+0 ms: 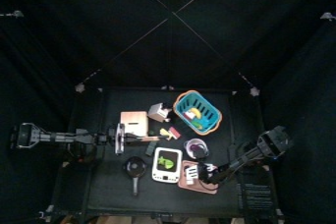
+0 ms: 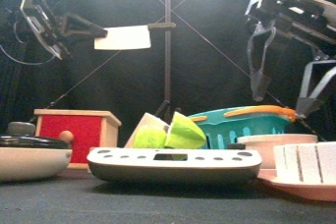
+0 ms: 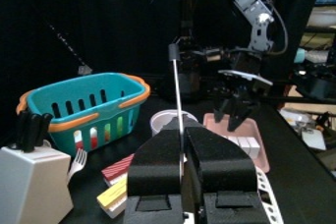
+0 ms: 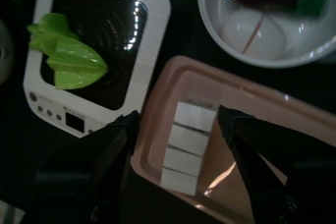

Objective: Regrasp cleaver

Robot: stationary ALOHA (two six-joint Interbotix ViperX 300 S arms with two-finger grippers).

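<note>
The cleaver [image 2: 128,38] has a pale broad blade and a dark handle. It is held high above the table's left side, flat face towards the front. My left gripper [image 2: 71,29] is shut on the end of its blade. In the left wrist view the blade [image 3: 175,76] rises edge-on as a thin line from the shut left gripper [image 3: 182,138]. In the top view the left gripper [image 1: 118,141] is at the table's left edge. My right gripper [image 1: 213,173] is open and empty. It hangs over a pink tray [image 4: 282,120] of white blocks [image 4: 184,149] at the front right.
A teal basket [image 1: 199,110] stands at the back. A white scale [image 1: 164,165] with a green pepper [image 4: 66,53], a white bowl [image 4: 269,17] and a black pan [image 1: 134,168] are in front. A red box [image 2: 77,135] stands left. A white knife block [image 3: 33,184] is close by.
</note>
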